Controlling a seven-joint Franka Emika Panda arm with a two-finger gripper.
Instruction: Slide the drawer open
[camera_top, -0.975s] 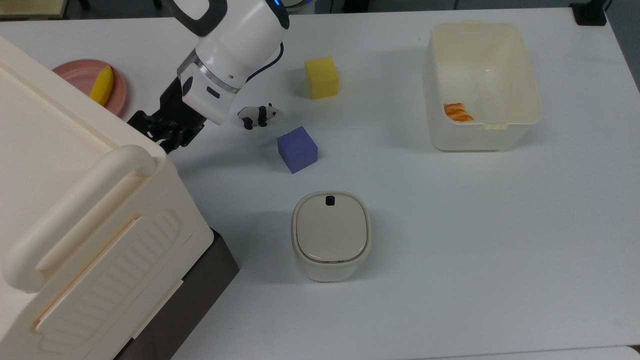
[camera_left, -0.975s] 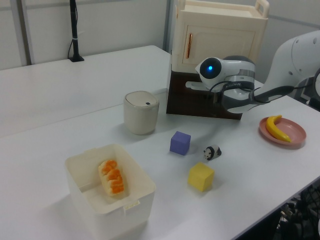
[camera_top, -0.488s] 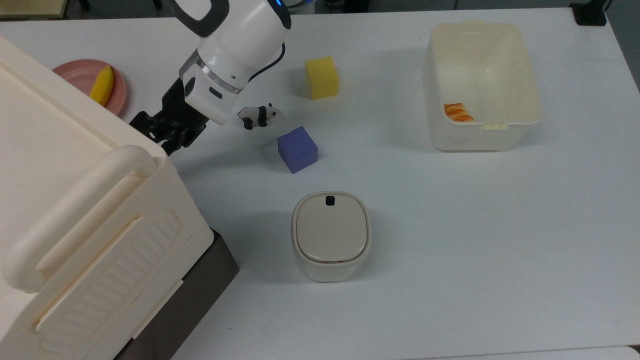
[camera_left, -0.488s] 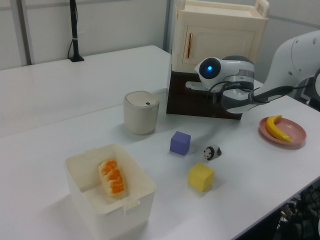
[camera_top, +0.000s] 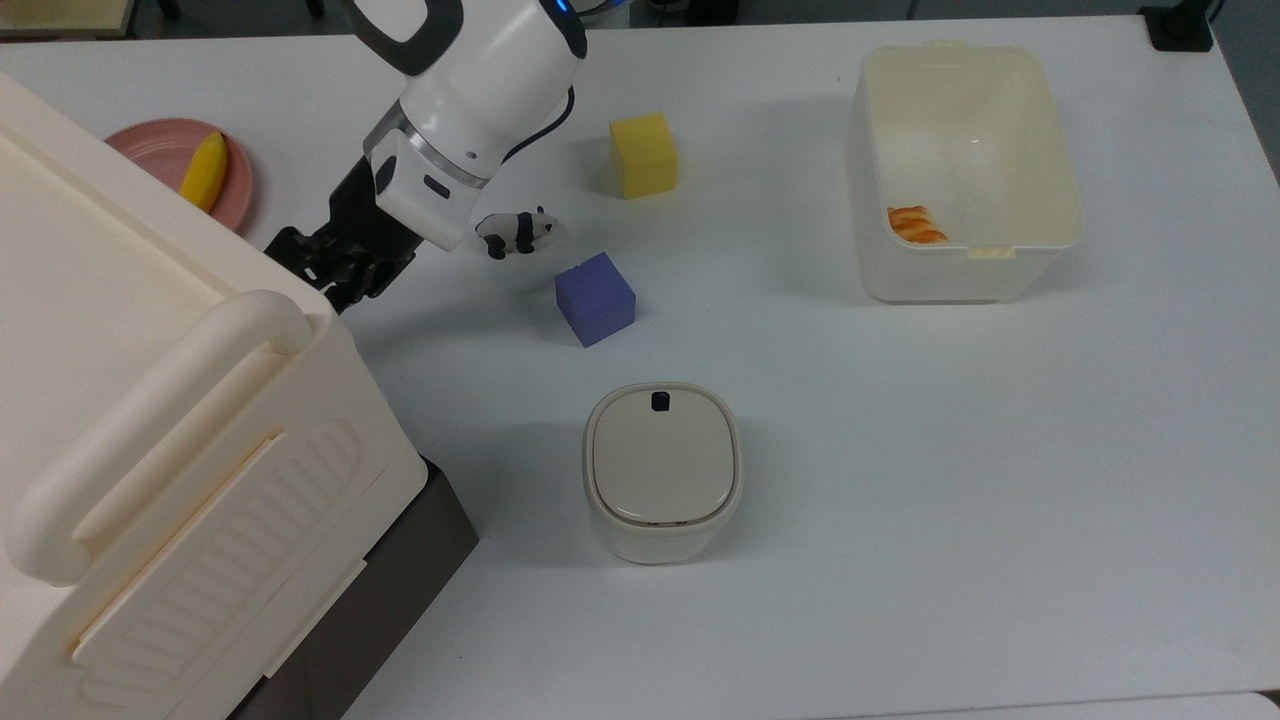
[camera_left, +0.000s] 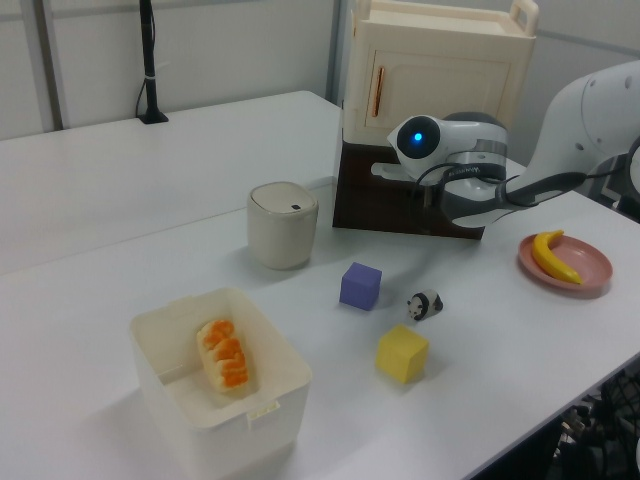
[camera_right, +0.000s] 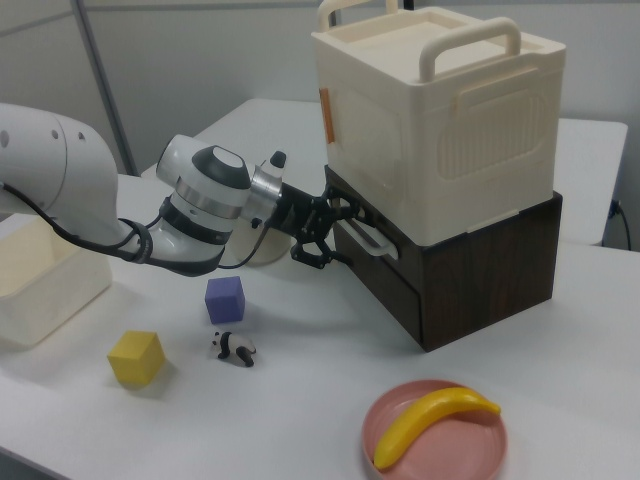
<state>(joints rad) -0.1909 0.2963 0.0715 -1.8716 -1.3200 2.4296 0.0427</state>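
Wrist shifted slightly right in the top view versus a second ago; everything else unmoved. Gripper (camera_right: 322, 243) at the drawer (camera_right: 372, 255) front under the cream cabinet (camera_right: 430, 110), fingers (camera_right: 316, 259) around the white loop handle (camera_right: 368, 235); not clenched yet. Drawer barely out, if at all. No readable writing or labels.

Robotics lab setup. Plain white worktop (camera_top: 900, 450) with staged test props spread apart: yellow foam cube (camera_top: 643, 154), purple cube (camera_top: 595, 298), toy panda (camera_top: 515, 231), plastic banana (camera_right: 432, 420) on a pink plate (camera_right: 400, 452), translucent bin (camera_top: 960, 170), small lidded bin (camera_top: 662, 470). White robot arm (camera_top: 470, 90) mounted at the worktop edge. Black stand pole (camera_left: 150, 60) at the far corner, bare grey partition walls (camera_left: 230, 45) behind.
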